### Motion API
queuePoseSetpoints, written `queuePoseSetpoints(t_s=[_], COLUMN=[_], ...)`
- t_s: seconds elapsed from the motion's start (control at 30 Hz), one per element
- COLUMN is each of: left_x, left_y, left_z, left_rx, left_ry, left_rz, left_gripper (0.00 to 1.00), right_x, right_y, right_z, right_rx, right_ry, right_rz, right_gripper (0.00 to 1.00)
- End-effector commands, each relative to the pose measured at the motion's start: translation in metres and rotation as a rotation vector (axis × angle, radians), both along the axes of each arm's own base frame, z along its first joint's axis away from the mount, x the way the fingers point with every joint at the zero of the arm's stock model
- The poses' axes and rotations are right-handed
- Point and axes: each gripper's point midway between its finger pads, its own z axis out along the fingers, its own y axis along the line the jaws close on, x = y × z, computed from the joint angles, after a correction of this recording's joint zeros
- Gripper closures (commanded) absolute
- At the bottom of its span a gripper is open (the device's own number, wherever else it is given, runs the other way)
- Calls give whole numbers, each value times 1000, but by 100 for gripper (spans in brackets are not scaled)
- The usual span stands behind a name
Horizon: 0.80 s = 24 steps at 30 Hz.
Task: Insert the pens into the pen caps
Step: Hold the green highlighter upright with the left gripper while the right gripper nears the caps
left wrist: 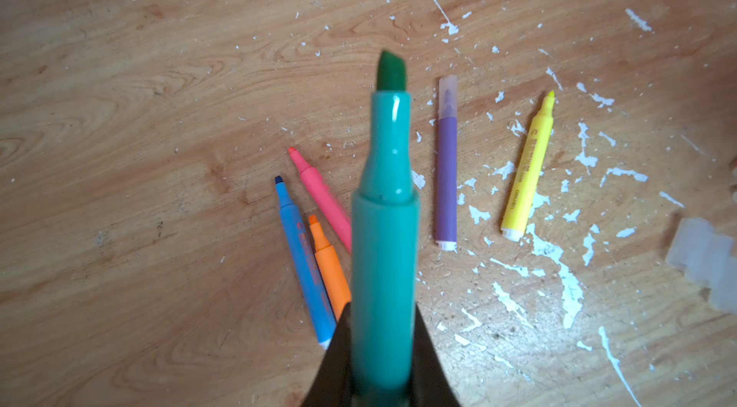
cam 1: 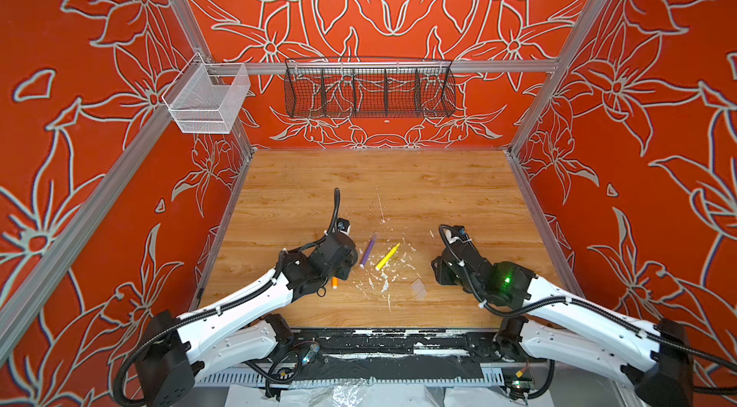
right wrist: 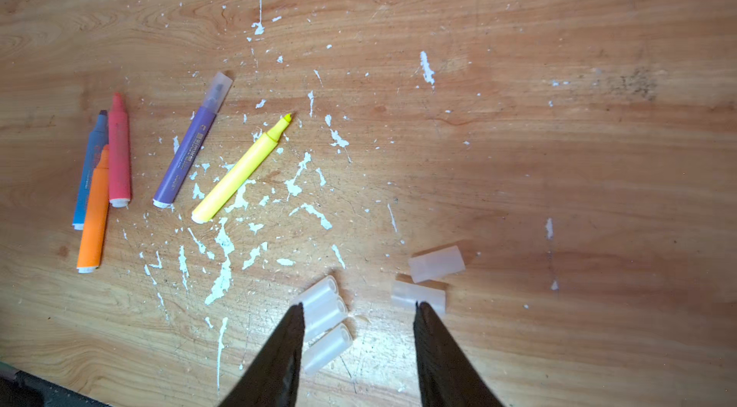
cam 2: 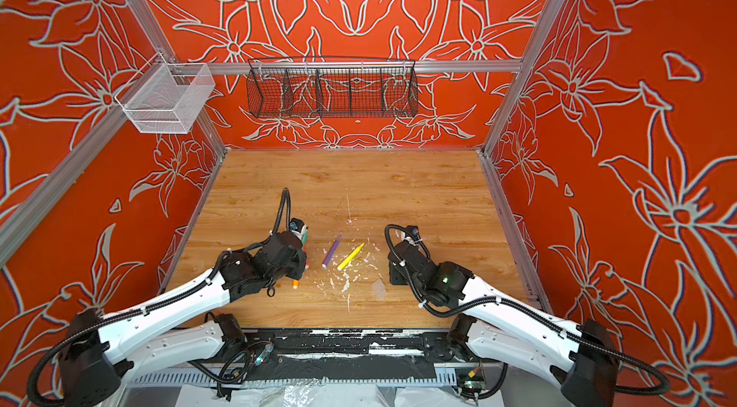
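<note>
My left gripper is shut on the green pen, whose bare tip points away from the camera above the table. On the wood below lie the blue pen, orange pen and pink pen close together. The purple pen wears a clear cap, and the uncapped yellow pen lies beside it. My right gripper is open, low over several loose pen caps: a cluster at one fingertip, a single cap at the other, another cap just beyond.
White paint flecks cover the table's middle. A black wire basket hangs on the rear rail and a white mesh basket on the left rail. Red patterned walls enclose the table on three sides.
</note>
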Motion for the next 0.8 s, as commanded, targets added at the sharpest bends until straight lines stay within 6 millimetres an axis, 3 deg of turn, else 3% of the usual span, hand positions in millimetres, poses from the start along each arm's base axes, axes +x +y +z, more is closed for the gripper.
queuePoseSetpoints(t_s=[0.0, 0.33, 0.43, 0.6, 0.77], left_x=[0, -2, -3, -5, -6], left_y=[6, 6, 6, 6, 7], left_z=[10, 10, 9, 11, 12], left_rx=[-38, -46, -48, -68, -75], left_ry=[-55, -47, -45, -49, -57], left_rz=[32, 35, 34, 30, 31], left_gripper=[100, 100, 100, 100, 100], right_x=[-18, -25, -18, -6, 6], right_y=[-20, -12, -9, -11, -10], right_z=[-25, -56, -63, -79, -80], right_rx=[-58, -19, -21, 9, 14], right_ry=[90, 159, 144, 184, 179], right_rz=[-41, -49, -49, -77, -81], right_gripper=[53, 44, 39, 38, 39])
